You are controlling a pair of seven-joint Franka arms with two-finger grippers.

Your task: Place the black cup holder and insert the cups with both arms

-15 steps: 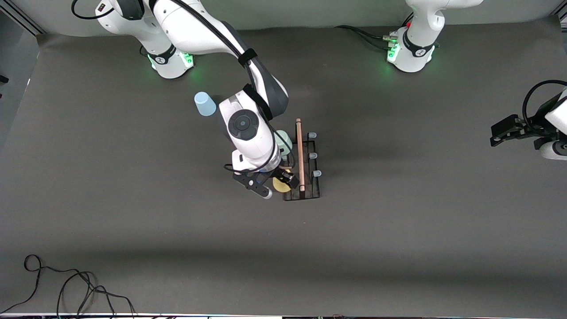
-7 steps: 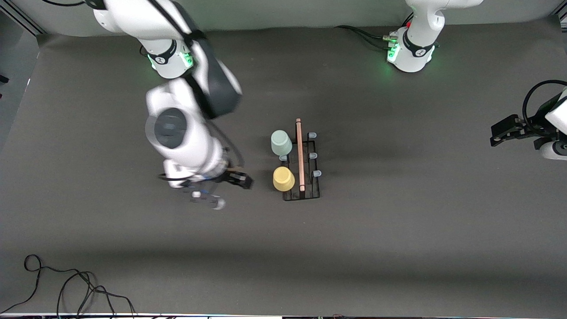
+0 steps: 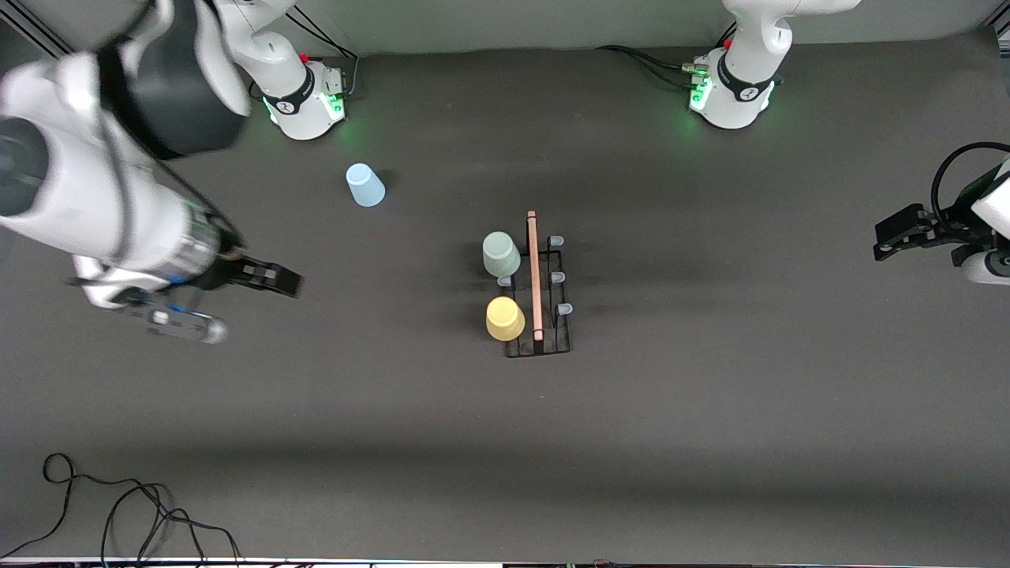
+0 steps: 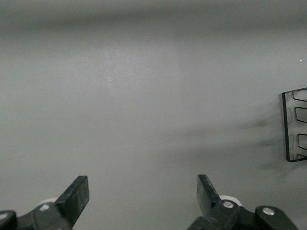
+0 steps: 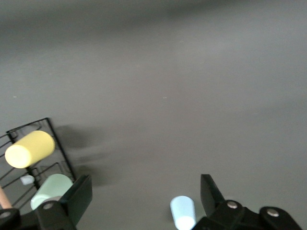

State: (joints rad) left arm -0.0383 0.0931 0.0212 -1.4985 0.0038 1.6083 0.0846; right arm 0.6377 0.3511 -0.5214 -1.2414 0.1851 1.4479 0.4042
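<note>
The black cup holder (image 3: 562, 335) stands mid-table with its wooden handle (image 3: 534, 276) on top. A pale green cup (image 3: 501, 254) and a yellow cup (image 3: 505, 319) sit on its pegs on the side toward the right arm's end; the right wrist view shows the yellow cup (image 5: 29, 148) and the green cup (image 5: 53, 189) there too. A light blue cup (image 3: 365, 184) stands upside down near the right arm's base. My right gripper (image 3: 245, 304) hangs open and empty over bare table, well away from the holder. My left gripper (image 3: 882, 237) waits open at the left arm's end.
Loose black cables (image 3: 118, 513) lie at the table's near edge toward the right arm's end. Three pale-tipped pegs (image 3: 557, 278) on the holder's other side carry nothing. A corner of the holder (image 4: 293, 124) shows in the left wrist view.
My right arm has swung away from the holder toward its own end of the table, leaving the yellow cup on its peg. The left arm has not moved.
</note>
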